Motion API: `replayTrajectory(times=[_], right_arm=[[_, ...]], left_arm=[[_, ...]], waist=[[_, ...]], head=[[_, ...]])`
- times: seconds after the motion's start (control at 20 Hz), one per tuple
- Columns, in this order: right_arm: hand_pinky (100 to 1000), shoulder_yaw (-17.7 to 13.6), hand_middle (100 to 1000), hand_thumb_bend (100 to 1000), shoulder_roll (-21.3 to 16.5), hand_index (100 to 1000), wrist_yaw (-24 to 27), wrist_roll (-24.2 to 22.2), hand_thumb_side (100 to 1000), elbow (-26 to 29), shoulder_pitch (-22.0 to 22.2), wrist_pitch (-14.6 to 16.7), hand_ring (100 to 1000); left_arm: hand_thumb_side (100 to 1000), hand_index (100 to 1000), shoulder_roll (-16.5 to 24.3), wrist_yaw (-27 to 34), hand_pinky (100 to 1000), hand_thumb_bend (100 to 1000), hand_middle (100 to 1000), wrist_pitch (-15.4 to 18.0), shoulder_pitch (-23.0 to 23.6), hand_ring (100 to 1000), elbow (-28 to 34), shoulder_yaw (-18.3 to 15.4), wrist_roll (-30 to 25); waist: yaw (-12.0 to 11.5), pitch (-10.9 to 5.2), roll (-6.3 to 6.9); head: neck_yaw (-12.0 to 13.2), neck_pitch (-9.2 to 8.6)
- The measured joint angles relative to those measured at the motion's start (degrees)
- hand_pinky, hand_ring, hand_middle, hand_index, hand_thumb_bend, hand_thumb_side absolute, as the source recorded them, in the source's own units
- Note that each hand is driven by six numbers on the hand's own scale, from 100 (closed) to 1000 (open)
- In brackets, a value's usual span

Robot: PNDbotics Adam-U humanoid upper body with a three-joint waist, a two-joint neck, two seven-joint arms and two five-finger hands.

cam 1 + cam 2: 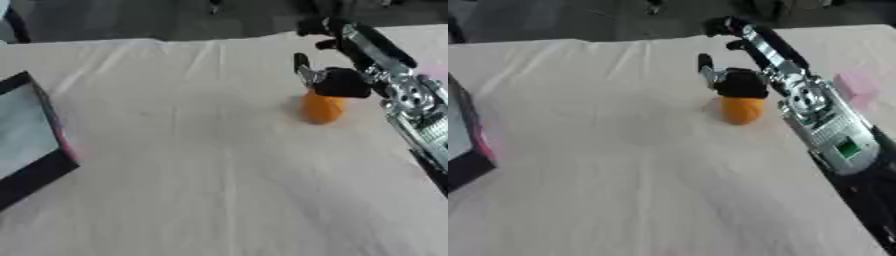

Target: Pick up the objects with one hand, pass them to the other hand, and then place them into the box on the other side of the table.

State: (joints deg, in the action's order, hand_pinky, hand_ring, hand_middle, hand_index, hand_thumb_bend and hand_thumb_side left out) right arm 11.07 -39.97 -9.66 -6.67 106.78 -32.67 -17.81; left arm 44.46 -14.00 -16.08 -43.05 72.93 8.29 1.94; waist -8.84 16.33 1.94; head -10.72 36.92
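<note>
— From where you stand, what lies nearest?

— The pale cloth over the table (pixel 201 190), bare in the near part. Off at the left edge sits the box (pixel 26 135), dark-walled with a pale inside and a pink rim showing along one side, well apart from the fingers.

— And the right hand?

— The right hand (pixel 741 82) comes in from the right on a black and silver arm (pixel 820 122), and it hovers above the orange object (pixel 742 110). The dark palm hides the object's top. One finger (pixel 302 67) sticks up and away to the left of the palm, fairly straight; the others stretch out above the palm, up and to the left.

— So is it gripping?

— No. The palm only blocks the view of the top, and the fingers are open.

— How does the orange thing lie?

— It rests on the cloth, round, directly below the palm.

— Anything farther off?

— A pink block (pixel 856 86) to the right, beyond the arm.
</note>
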Motion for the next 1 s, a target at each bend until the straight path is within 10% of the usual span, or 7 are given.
replayTrajectory(times=[0.55, 1.0], right_arm=[[909, -3.18, 842, 100, -5.22, 920, -17.48, -22.33, 506, -6.55, 2.04, 4.22, 962], [914, -3.21, 831, 233, -5.05, 916, -17.55, -27.86, 265, -16.02, -0.3, 7.98, 964]], left_arm=[[607, 784, 1.59, 3.31, 976, 236, 780, -1.4, 1.85, 788, 2.47, 0.89, 1.49], [612, 777, 1.56, 2.3, 973, 234, 770, -1.34, 1.72, 786, 1.75, 1.67, 0.52]], waist=[[1.5, -0.79, -0.63], [0.95, -0.78, -0.48]], head=[[-0.47, 0.75], [-0.97, 0.64]])
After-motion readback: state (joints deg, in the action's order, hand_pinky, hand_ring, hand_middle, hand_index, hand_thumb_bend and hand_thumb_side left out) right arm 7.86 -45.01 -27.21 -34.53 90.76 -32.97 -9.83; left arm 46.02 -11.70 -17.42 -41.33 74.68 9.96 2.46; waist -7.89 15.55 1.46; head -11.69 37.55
